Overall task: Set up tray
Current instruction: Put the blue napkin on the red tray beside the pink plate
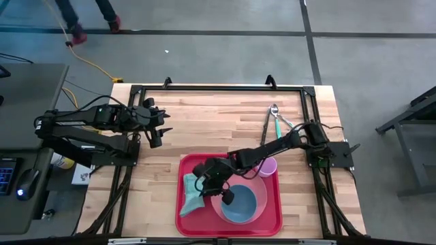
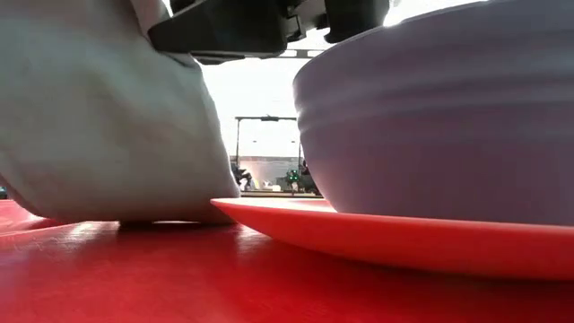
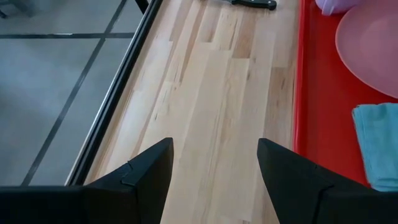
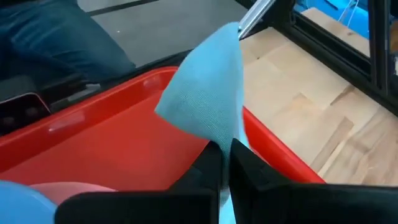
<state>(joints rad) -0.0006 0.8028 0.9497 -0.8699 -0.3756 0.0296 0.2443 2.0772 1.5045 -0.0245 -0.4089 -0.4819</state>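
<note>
Red tray [image 1: 185, 221], light-blue cloth [image 4: 208, 93], pink plate [image 3: 370, 46]

A pale wooden table [image 1: 204, 122] carries the red tray [image 1: 272, 221] near its front edge; tongs [image 1: 274, 117] lie toward the far right.

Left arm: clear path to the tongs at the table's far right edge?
Probably not easily. The left gripper hovers open at the table's left side, while the metal tongs lie on the far right, beside the right arm, which stretches toward the bright red plastic tray.
</note>
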